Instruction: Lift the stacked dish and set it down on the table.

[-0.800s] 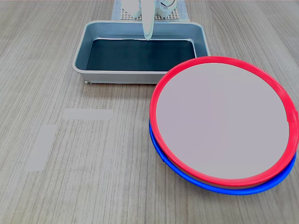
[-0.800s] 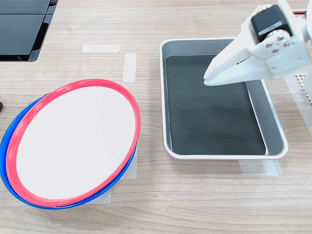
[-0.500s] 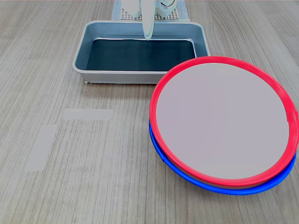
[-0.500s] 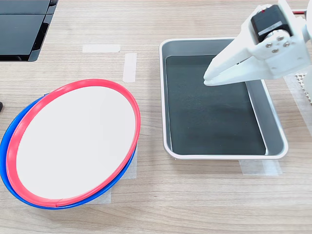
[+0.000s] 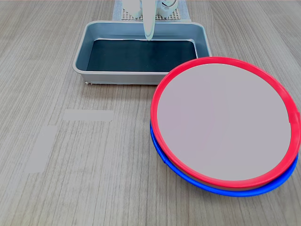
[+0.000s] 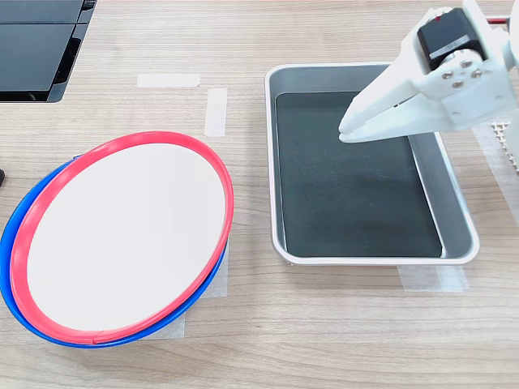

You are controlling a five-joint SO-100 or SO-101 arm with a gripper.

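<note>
While the gripper hangs over the grey tray, fingers pressed together, the red-rimmed dish sits on the blue-rimmed plate on the desk; a shallow rim pinch could slip or drag both.

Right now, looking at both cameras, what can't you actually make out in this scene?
- Blue-rimmed plate: the red-rimmed dish covers it in both exterior views; only a blue edge shows.
- Arm: the top edge of the first exterior view cuts it off above the gripper.
- Dark object: cropped by the second exterior view's top-left corner, so I cannot identify it.
- White mesh behind the tray: mostly hidden.
</note>
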